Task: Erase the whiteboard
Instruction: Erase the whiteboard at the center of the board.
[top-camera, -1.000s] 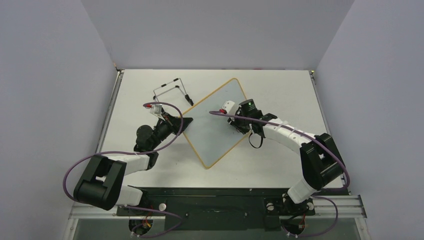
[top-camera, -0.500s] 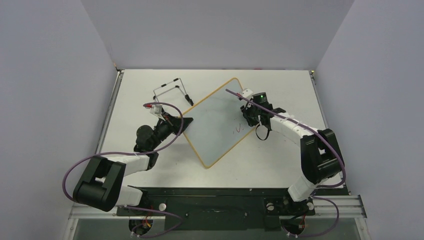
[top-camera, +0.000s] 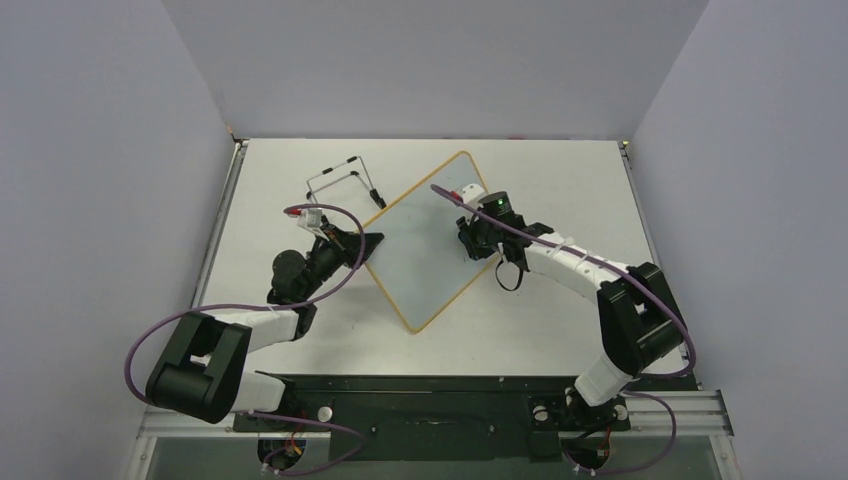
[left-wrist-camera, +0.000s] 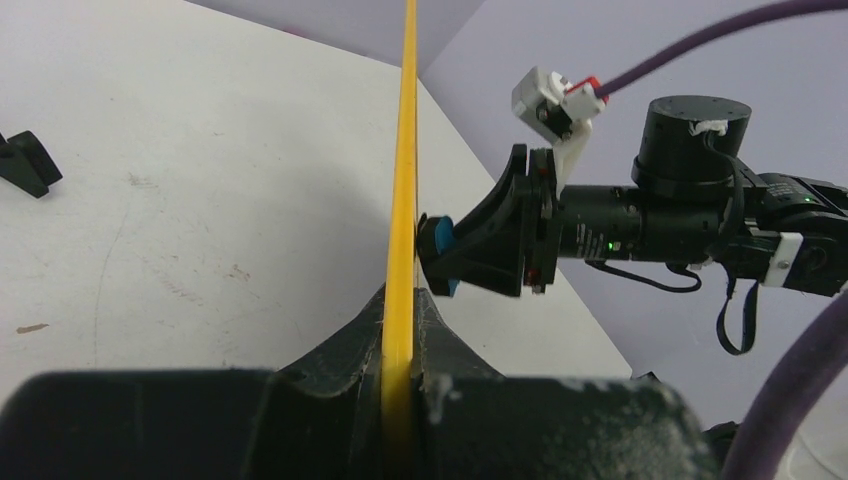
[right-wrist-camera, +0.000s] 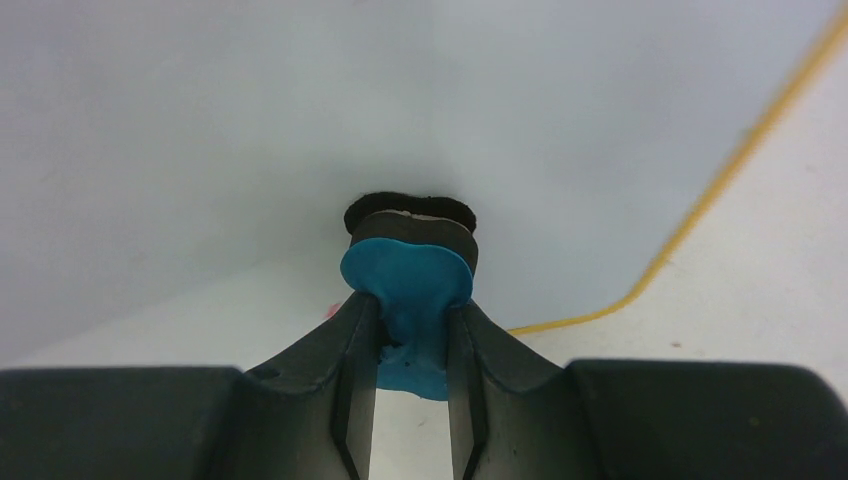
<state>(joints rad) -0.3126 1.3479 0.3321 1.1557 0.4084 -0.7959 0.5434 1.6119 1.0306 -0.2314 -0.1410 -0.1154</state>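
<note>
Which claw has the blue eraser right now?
The right claw, shut on the blue eraser against the whiteboard; the left claw only clamps its yellow frame.

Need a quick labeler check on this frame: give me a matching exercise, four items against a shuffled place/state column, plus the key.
Items
1. whiteboard
2. blue eraser
3. wire stand
4. left end effector

Place/state
A. pinched in the right end effector, pad against the white face
B. clamped on the yellow frame edge
C. white face, tan-yellow frame, between the two arms
D. standing alone on the table, far-left area, nothing gripping it

Pairs: 1-C, 2-A, 3-D, 4-B
</note>
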